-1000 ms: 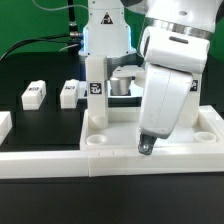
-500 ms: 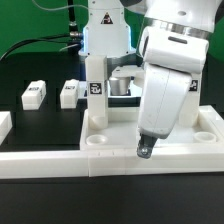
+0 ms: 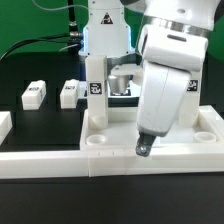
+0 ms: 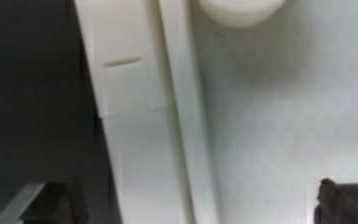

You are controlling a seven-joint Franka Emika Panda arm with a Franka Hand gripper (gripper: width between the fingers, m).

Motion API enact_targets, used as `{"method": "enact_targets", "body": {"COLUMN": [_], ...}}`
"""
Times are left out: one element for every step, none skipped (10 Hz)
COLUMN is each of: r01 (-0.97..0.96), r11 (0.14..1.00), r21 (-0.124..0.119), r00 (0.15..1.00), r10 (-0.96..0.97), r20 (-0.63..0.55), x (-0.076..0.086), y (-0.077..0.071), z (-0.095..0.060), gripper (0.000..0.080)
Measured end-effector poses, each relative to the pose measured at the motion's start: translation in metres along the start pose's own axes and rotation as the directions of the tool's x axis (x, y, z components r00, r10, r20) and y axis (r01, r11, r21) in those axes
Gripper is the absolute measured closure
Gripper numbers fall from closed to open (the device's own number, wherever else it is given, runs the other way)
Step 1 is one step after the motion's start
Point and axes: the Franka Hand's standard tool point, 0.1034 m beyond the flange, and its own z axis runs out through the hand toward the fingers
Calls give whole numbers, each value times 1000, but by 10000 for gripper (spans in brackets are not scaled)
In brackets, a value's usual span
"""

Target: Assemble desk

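Spread wide at the claw [image 3: 145, 149], pinching nothing. Right under it, between the fingers [image 4: 48, 203], the near rim of the desk top [image 3: 116, 133], on the table [image 3: 40, 130] against the low wall [image 3: 50, 160]. Upright in the far corner sockets, two legs [image 3: 95, 88]. Loose toward the exterior view's left, two more legs [image 3: 35, 95], well apart from the claw.

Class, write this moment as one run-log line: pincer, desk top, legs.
pincer open, low over desk top rim | two upright legs standing at desk top far corners | two loose legs lying on table
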Motion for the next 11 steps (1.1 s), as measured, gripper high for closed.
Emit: {"method": "enact_targets", "body": {"r01": [-26,-48,-108,-189,-260,-322,-378,-431,-499,-555,-620], "r11": [999,999,994,982,965,947,926,902,866,832,784], "r21": [19,16,13,14,13,12,11,10,7,21,45], "r00": [1000,999,994,982,965,947,926,902,866,832,784], "r10": [25,48,108,188,260,321,377,431,499,555,620], "r20": [15,17,21,25,26,27,28,29,29,13,-3], "x": [-18,-35,-50,-52,-50,-50,-50,-50,-51,-60,-78], "y": [6,15,21,20,19,20,19,19,20,20,17], "z": [-33,-53,-61,-58,-57,-57,-56,-56,-57,-66,-82], "gripper": [150,150,150,150,150,150,150,150,150,150,150]}}
